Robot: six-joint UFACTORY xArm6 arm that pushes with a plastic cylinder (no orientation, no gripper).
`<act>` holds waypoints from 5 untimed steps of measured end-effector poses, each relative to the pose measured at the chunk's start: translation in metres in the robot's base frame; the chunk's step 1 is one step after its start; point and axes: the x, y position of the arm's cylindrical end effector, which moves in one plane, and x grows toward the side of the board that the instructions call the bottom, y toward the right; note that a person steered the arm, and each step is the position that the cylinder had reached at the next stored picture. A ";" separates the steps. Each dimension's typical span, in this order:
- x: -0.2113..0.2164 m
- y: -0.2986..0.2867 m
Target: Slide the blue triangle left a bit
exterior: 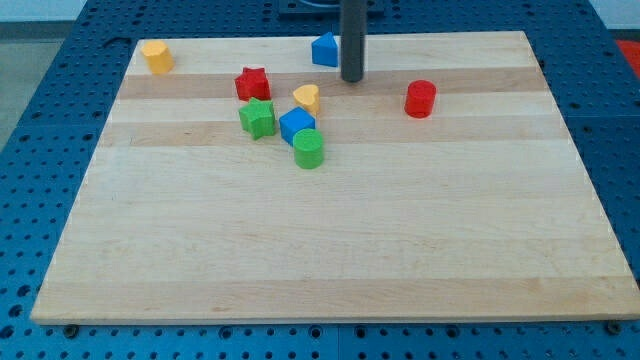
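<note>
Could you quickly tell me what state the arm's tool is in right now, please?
My tip: a plain rod, no tool to open or close, holding nothing; it sits just right of the blue triangle.

- The straight dark rod hangs upright from the view's top edge.
- My tip [352,79] sits low near the view's top, slightly right of centre.

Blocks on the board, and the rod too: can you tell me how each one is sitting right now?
My tip: down at the board, just right of the blue triangle.
Blue triangle: beside the rod, near the top edge.
Yellow heart: alone, near the cluster.
Red star: above the green star.
Blue cube: touching the green cylinder.
Red cylinder: upright, alone.
Yellow block: far corner.
</note>
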 end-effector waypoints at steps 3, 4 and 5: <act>-0.036 -0.040; -0.042 -0.065; -0.042 -0.065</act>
